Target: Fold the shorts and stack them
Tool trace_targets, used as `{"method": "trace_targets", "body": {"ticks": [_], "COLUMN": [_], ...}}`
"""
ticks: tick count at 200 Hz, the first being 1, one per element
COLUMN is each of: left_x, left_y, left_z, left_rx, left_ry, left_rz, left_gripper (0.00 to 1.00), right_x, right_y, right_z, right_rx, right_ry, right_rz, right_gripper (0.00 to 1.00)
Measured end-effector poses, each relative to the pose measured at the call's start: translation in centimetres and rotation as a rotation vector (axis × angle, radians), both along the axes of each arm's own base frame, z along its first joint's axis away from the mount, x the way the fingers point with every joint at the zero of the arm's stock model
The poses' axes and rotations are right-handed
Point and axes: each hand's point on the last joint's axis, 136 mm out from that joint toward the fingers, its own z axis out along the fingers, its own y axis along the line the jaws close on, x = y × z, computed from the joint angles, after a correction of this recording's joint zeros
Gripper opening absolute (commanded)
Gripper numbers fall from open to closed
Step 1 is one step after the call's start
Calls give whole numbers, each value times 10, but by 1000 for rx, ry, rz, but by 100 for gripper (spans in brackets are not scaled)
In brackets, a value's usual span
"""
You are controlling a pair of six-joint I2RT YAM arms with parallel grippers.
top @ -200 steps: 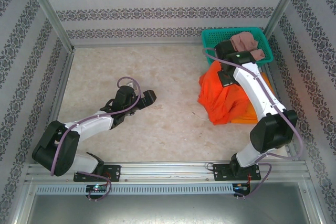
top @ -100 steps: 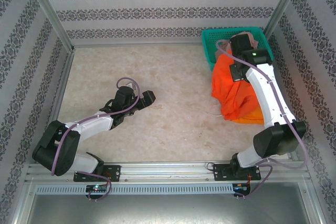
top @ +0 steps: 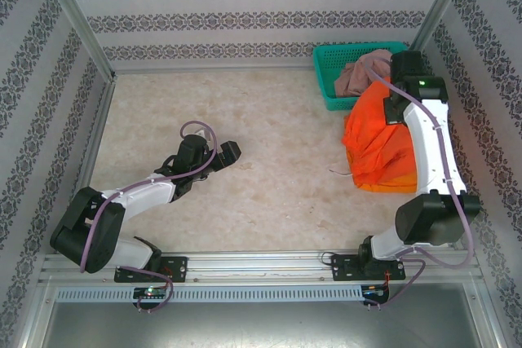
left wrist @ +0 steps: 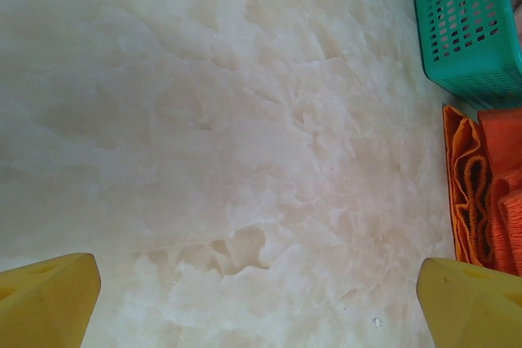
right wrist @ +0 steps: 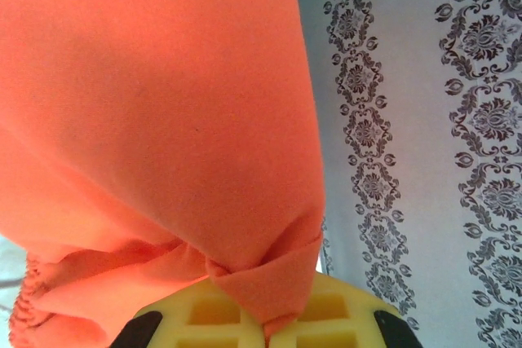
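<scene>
Right wrist: right tool (right wrist: 257, 315) tight on red-orange shorts (right wrist: 163, 120); left tool (left wrist: 261, 303) wide apart above table (left wrist: 204, 120).

Surfaces and materials, as observed.
The red-orange shorts (right wrist: 163, 103) and dusty pink shorts (top: 359, 77) are made of soft, matt cloth; the basket (left wrist: 465, 30) is moulded in teal plastic mesh, faintly glossy; the bench (left wrist: 228, 120) is finished pale, marbled, smooth.

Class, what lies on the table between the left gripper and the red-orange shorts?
In the top view, bare table lies between the left gripper and the red-orange shorts, apart from a thin white string beside the shorts.
</scene>
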Motion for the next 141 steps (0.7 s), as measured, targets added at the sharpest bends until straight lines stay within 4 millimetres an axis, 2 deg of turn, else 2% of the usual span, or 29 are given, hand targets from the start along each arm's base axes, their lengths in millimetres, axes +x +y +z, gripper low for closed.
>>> {"method": "trace_targets", "body": {"ticks": [51, 78, 99, 107, 118, 131, 141], "left_x": [1, 1, 0, -1, -1, -1, -2], "left_y": [2, 2, 2, 2, 2, 2, 3], "left_z": [0, -2, -4, -4, -5, -5, -6], "left_rx": [-5, -5, -5, -6, -6, -5, -5], "left_ry": [0, 7, 12, 13, 14, 15, 16], "left_rz": [3, 3, -2, -2, -2, -2, -1], "left_gripper": [100, 100, 100, 100, 100, 100, 100], "right_x": [3, 4, 6, 8, 8, 8, 9], "right_y": [-24, -43, -57, -62, -72, -83, -92], "right_z": [-24, -48, -64, -68, -74, -80, -83], "right_rx": [-6, -24, -59, -81, -115, -152, -164], "right_ry": [28, 79, 127, 145, 169, 201, 215], "right_rz": [-41, -81, -106, -115, -139, -169, -199], "right_gripper": [2, 12, 26, 36, 39, 55, 72]}}
